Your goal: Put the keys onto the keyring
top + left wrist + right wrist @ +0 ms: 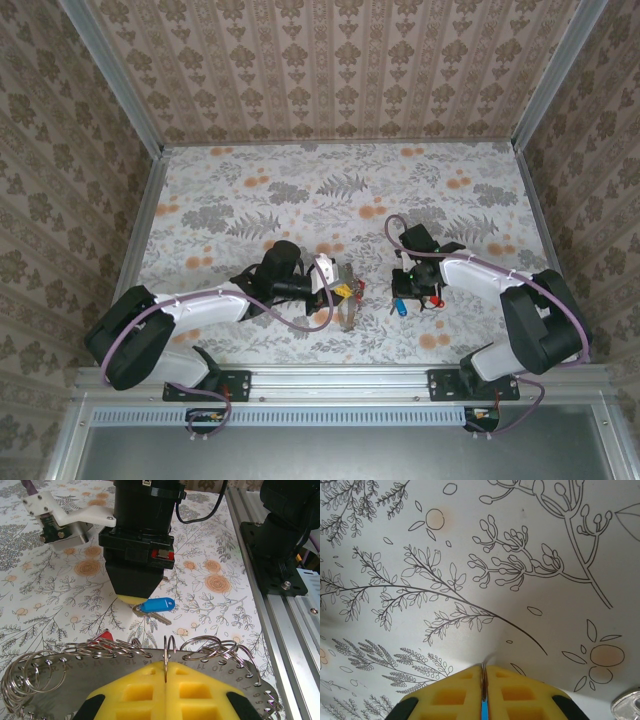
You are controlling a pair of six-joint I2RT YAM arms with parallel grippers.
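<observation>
My left gripper [165,666] is shut; its yellow pads [200,690] pinch one silver split ring [169,645] standing edge-on. That ring hangs on the keyring [75,680], a wide grey metal band with numbered holes and several more split rings. In the top view the left gripper [340,292] holds this band [348,310] well above the table. My right gripper [484,669] is closing on a blue-headed key [484,707], and its blade edge shows between the pads. Opposite, the right gripper [131,598] points down with the blue key [156,605] at its tip. A red key head [102,636] lies behind the rings.
The floral tablecloth [300,200] covers the table, with patterned walls on three sides. An aluminium rail [280,610] and the right arm's black base [287,525] run along the near edge. A small red object [436,296] lies beside the right gripper [405,298].
</observation>
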